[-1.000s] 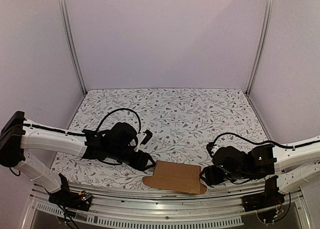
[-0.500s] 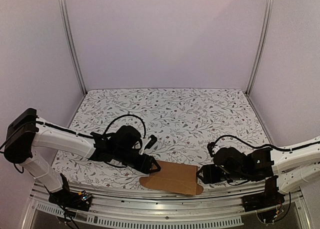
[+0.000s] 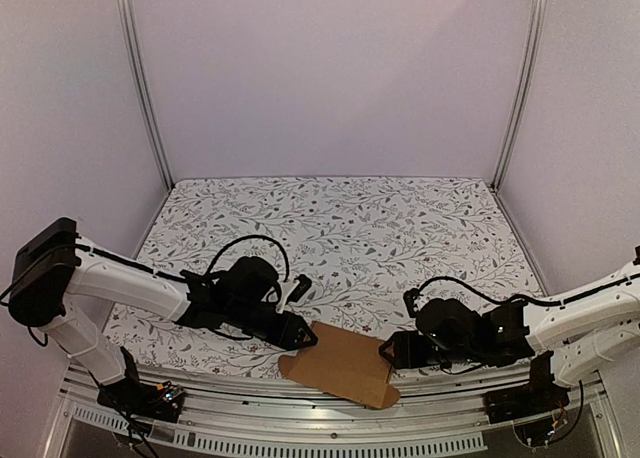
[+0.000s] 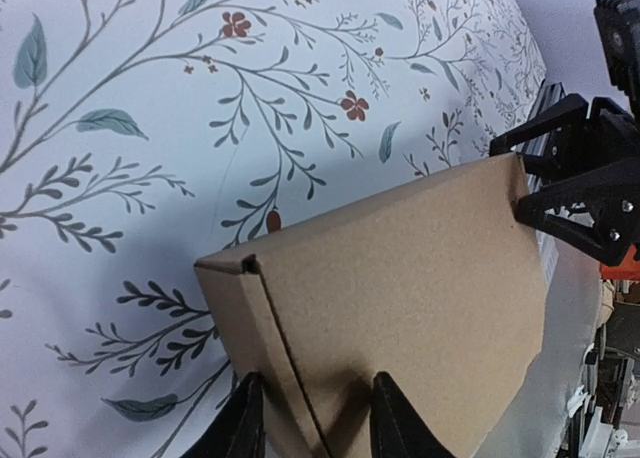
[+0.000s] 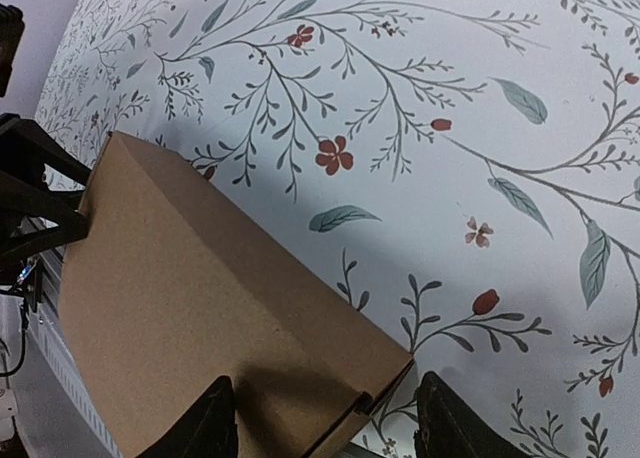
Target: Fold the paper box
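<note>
Top external: paper box (image 3: 340,363) braced end-to-end, apparently for folding; right gripper (image 3: 388,350) spread astride its end; left gripper (image 3: 292,336) straddles the crease, clamping uncertain.

The left gripper (image 3: 297,335) has moved to the right and now meets the left end of the paper box (image 3: 340,363). The right gripper (image 3: 386,350) has come left, up to the box's right end. The box has turned between them, and its right corner now reaches further over the near edge of the counter (image 3: 340,228).
</note>
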{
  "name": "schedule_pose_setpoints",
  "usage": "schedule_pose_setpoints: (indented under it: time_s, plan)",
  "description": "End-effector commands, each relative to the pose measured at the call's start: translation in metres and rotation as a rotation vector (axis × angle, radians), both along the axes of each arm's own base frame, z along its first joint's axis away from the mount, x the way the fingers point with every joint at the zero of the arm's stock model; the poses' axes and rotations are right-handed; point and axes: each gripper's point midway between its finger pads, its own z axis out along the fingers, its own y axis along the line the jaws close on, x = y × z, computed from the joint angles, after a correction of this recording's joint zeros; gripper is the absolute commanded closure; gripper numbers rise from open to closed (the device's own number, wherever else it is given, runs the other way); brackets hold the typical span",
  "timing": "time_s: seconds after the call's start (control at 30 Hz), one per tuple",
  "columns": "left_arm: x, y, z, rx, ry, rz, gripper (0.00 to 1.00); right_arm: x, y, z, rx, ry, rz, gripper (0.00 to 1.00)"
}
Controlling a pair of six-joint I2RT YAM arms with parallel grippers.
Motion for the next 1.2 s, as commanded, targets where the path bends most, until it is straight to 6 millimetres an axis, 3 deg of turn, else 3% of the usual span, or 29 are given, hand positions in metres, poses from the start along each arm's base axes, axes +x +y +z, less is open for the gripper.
schedule_pose_setpoints:
  time_s: [0.0, 0.2, 0.53, 0.73, 1.0, 1.17]
  plan:
    - [0.001, 0.01, -0.013, 0.022, 0.027, 0.027, 0.67, -0.006, 0.005, -0.02, 0.049, 0.082, -0.029, 0.42]
    - [0.003, 0.013, -0.013, 0.02, 0.02, 0.053, 0.69, -0.009, 0.009, -0.029, 0.071, 0.121, -0.048, 0.44]
    - [0.011, 0.021, -0.008, 0.011, -0.005, 0.111, 0.7, 0.004, 0.015, -0.019, 0.087, 0.077, -0.088, 0.47]
    - [0.023, 0.024, -0.002, -0.029, -0.008, 0.155, 0.7, 0.028, 0.028, -0.009, 0.085, 0.033, -0.081, 0.51]
    - [0.036, 0.037, -0.006, -0.06, 0.013, 0.218, 0.68, 0.074, 0.05, 0.001, 0.065, -0.005, 0.006, 0.56]
    - [0.047, 0.048, -0.009, -0.082, 0.04, 0.266, 0.66, 0.099, 0.063, -0.005, 0.035, 0.009, 0.113, 0.58]
